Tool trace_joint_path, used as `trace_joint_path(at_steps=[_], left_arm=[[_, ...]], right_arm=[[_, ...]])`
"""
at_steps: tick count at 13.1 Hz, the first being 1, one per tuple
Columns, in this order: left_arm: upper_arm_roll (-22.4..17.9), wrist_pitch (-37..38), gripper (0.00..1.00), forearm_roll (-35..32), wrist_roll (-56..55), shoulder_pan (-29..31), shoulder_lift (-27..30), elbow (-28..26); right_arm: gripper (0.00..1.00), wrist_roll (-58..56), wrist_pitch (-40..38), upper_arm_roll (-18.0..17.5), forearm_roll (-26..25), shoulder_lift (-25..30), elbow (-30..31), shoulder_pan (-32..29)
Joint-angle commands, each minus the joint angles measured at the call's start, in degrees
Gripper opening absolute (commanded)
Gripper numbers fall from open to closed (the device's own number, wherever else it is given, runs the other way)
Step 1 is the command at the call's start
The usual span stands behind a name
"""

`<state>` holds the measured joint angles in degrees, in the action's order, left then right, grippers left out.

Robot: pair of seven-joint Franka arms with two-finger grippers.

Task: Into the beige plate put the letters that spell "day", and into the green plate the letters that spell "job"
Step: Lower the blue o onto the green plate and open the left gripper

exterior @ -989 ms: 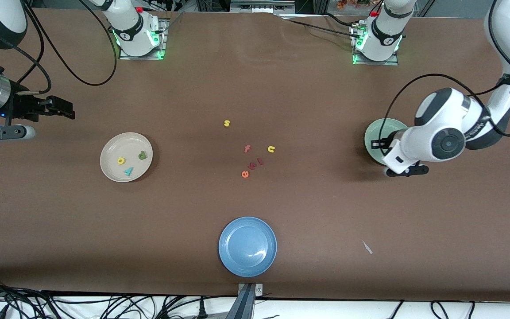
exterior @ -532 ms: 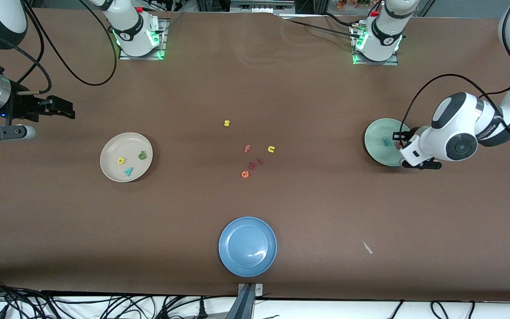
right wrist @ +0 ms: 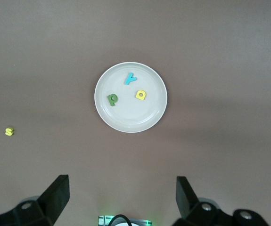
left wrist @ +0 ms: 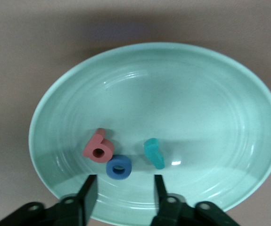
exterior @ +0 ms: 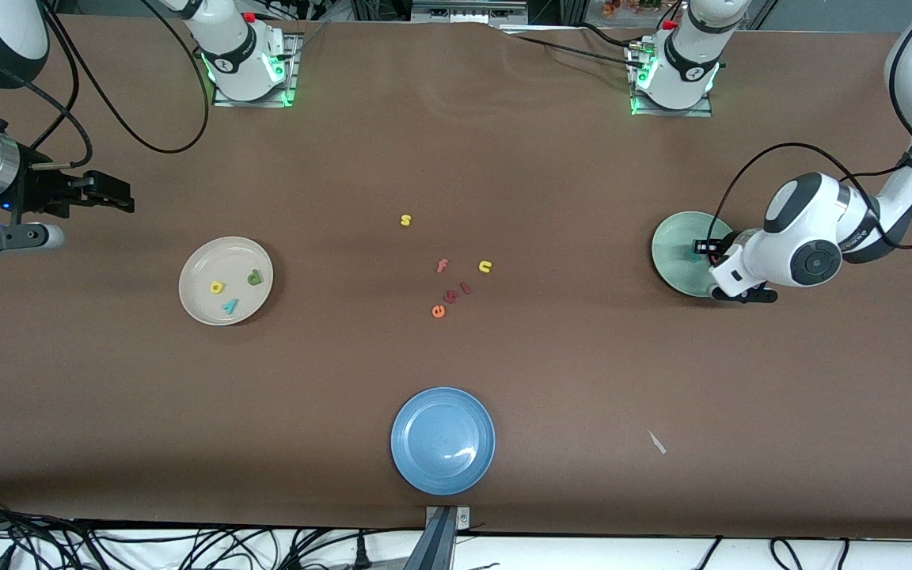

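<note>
Seen from across the table: a round pale green plate [exterior: 674, 261] toward the left arm's end, shallow and glossy, ringed with faint concentric ridges, carrying three small foam letters close together in its bowl — a pink b [left wrist: 98, 148], a blue ring-shaped o [left wrist: 119, 167] touching the b, and a teal hooked j [left wrist: 153, 152] just beside them. Poised low over that plate's rim, the left gripper [left wrist: 124, 194], fingers parted with nothing between them, the o lying just ahead of the gap. Toward the right arm's end, a round cream-beige plate [exterior: 201, 264] of the same size, holding a green d [exterior: 255, 277], a yellow a [exterior: 217, 287] and a teal y [exterior: 229, 305], spread apart and none touching. High above the table at that end and waiting, the right gripper [right wrist: 122, 194], fingers spread wide and empty. Loose on the brown table [exterior: 456, 158] between the two plates: a yellow s [exterior: 405, 220], a yellow u [exterior: 485, 267], a pink f [exterior: 442, 265] and an orange e [exterior: 438, 311], with other small reddish letters beside the e, too small to read. Nearest the front camera, a blue plate [exterior: 442, 440].
</note>
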<state>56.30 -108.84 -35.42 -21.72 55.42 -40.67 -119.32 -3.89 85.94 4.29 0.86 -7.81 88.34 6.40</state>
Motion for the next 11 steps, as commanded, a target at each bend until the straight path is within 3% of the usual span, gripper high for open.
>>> trace_joint_path(at_steps=[1,3,6,9,11], left_arm=[[3.36,4.4,1.0,-0.09,0.19,0.12,3.05,2.67],[8.63,12.29,1.0,0.69,0.1,0.3,3.05,8.81],[12.34,23.63,1.0,4.13,0.01,-1.89,3.05,22.07],[11.3,33.4,1.0,3.61,0.1,-9.52,2.18,36.57],[7.18,36.23,1.0,3.69,0.01,-16.01,2.17,42.3]], right_arm=[[1.0,-1.64,-1.04,-0.34,-0.06,-0.01,-0.63,-0.51],[1.0,-1.56,-1.04,-0.34,-0.07,-0.01,-0.63,-0.51],[1.0,-1.56,-1.04,-0.34,-0.15,-0.01,-0.63,-0.51],[1.0,-1.64,-1.04,-0.34,-0.15,-0.01,-0.63,-0.51],[1.0,-1.64,-1.04,-0.34,-0.07,-0.01,-0.63,-0.51]])
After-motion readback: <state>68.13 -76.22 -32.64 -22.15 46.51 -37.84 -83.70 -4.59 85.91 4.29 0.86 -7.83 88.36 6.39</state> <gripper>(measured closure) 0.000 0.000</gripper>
